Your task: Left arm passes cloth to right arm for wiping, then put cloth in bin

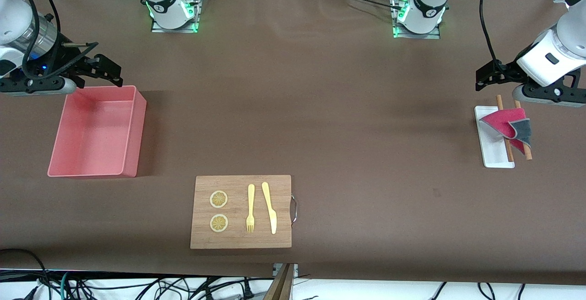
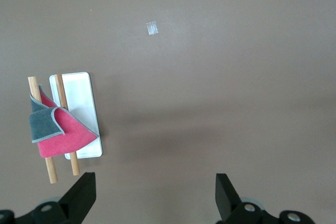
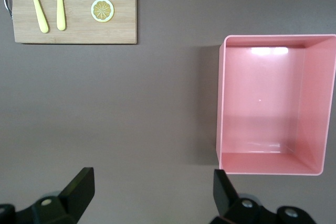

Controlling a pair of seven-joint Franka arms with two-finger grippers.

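The left arm point(image 1: 556, 50) hangs above the table point(image 1: 320, 107) at its own end, wrist bent so the black left gripper point(image 1: 480, 74) points straight down. It hovers over bare tabletop just beside a small white tray point(image 1: 489, 146). Its fingers point(image 2: 81, 195) are spread wide with nothing between them.

The cloth point(image 1: 510, 127) lies draped over two wooden sticks point(image 1: 505, 130) that rest across the tray, pink face up with a dark grey corner folded over. Nothing touches it.

The right arm point(image 1: 27, 43) waits at its end of the table, wrist level. The right gripper point(image 1: 110, 73) hovers over bare tabletop beside the pink bin point(image 1: 132, 139), its fingers point(image 3: 79, 190) released and holding nothing. The bin sits flat on the table.

A wooden cutting board point(image 1: 241, 240) lies nearer the front camera, between the two ends. It carries two lemon slices point(image 1: 219, 199), a yellow fork point(image 1: 250, 208) and a yellow knife point(image 1: 269, 208).
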